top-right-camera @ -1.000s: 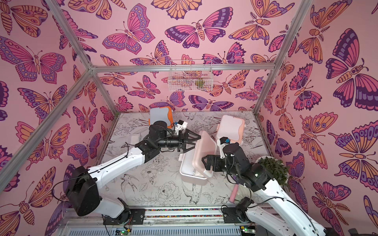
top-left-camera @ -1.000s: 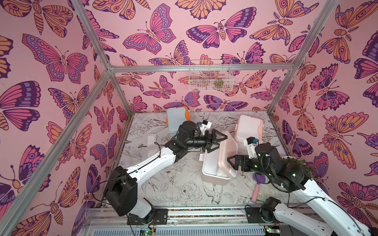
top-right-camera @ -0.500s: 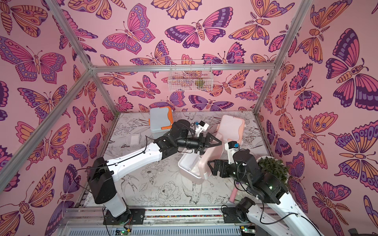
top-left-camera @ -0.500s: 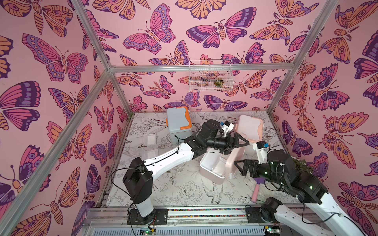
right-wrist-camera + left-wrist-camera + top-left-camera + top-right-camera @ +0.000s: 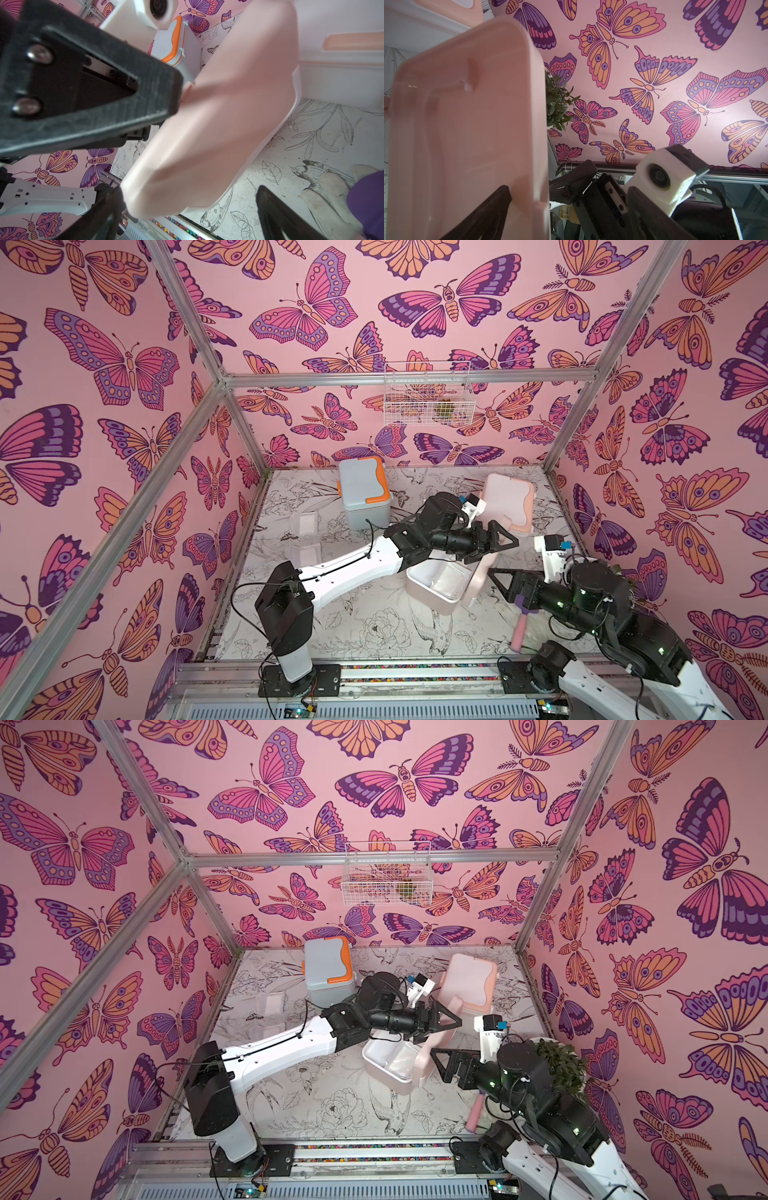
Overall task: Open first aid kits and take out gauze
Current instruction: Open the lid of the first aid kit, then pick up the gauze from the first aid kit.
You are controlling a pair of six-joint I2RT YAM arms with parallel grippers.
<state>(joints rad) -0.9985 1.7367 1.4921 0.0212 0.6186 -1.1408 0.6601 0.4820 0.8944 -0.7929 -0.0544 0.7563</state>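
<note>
While I watched remotely, I logged gauze on the table [image 5: 374, 632]: two packets. The farther packet [image 5: 306, 523] and the nearer packet [image 5: 308, 553] lay flat near the left wall, one just beside the other and well apart from both grippers.

First aid kits: three.
- Blue kit [image 5: 365, 489], orange trim, stood at the back with its lid down; I could not see inside.
- White kit [image 5: 510, 502], peach trim, stood at the back right with its lid down; I could not see inside.
- Pink kit [image 5: 436, 587] sat at the centre with its lid [image 5: 484, 578] raised nearly upright. Its white interior held one crumpled clear wrapper [image 5: 398, 1065], which I could not confirm as gauze.

Grippers: two.
- Left gripper [image 5: 505, 540] reached over the pink kit with jaws spread wide. One finger [image 5: 483, 212] was at the lid's inner face, and nothing was clamped.
- Right gripper [image 5: 498, 585] sat just beside the lid's outer face, jaws spread wide, holding nothing.

Other items: one of each.
- Brush [image 5: 520, 628], pink handle, lay on the table beneath the right arm.
- Plant [image 5: 561, 1067] stood by the right wall.
- Wire basket [image 5: 426, 394] hung on the back wall.
</note>
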